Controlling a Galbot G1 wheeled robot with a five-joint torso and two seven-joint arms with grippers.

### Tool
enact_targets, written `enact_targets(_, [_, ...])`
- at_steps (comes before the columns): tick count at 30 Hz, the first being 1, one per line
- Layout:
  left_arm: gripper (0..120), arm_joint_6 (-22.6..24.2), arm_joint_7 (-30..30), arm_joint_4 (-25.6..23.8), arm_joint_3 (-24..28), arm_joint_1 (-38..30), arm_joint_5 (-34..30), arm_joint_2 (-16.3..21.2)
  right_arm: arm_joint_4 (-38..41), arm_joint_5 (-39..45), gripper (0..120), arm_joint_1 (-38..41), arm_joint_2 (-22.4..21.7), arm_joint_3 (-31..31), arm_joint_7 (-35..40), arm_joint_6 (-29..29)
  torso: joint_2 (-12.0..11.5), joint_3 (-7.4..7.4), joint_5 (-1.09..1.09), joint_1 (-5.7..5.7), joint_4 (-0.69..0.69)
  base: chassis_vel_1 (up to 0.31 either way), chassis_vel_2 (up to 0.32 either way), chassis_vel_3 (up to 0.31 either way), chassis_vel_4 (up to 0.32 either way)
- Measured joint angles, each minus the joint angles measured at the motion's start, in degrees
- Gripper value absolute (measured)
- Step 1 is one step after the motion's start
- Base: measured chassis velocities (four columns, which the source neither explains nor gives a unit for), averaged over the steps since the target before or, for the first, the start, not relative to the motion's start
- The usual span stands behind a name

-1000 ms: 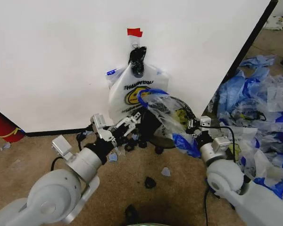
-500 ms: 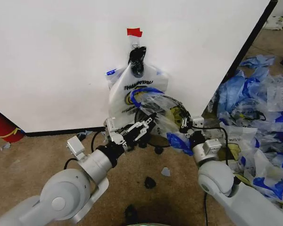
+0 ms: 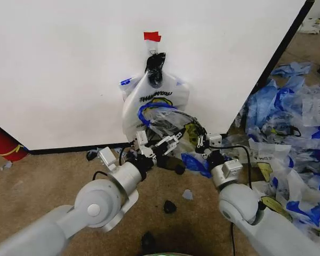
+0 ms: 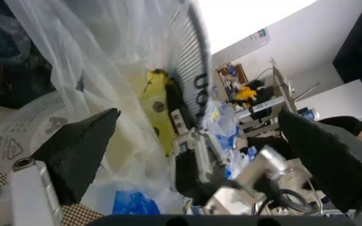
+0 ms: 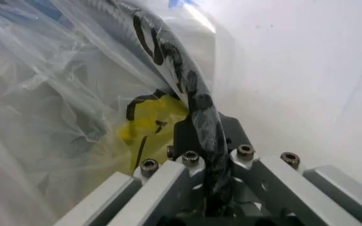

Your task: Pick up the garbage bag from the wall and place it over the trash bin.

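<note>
One garbage bag with a smiley face hangs from a black hook on the white wall, below a piece of red tape. A second bag of the same kind, translucent with a blue edge, lies over the tilted black mesh trash bin on the floor at the wall's foot. My right gripper is shut on the bin's rim, with bag film beside it. My left gripper stands open at the bin's left side. Its two fingers are spread wide before the bag and the mesh.
A big heap of blue-and-white bags covers the floor at the right, past the wall's black edge strip. A red cylinder stands at the far left. Black scraps lie on the brown carpet before me.
My left arm has reached forward and to the right, bringing its open gripper up to the bin. The right gripper with the bin's rim has shifted a little left, along the wall.
</note>
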Motion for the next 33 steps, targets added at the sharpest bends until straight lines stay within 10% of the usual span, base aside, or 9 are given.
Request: enact_targets(33, [91, -1.4, -6.0, 5.6, 6.2, -6.4, 1.6, -4.7, 1.6, -0.6, 0, -3.1, -3.7, 4.8, -1.1, 2.2, 0.0, 0.0, -0.01, 0.0, -0.02, 0.0, 0.0, 0.0, 0.0])
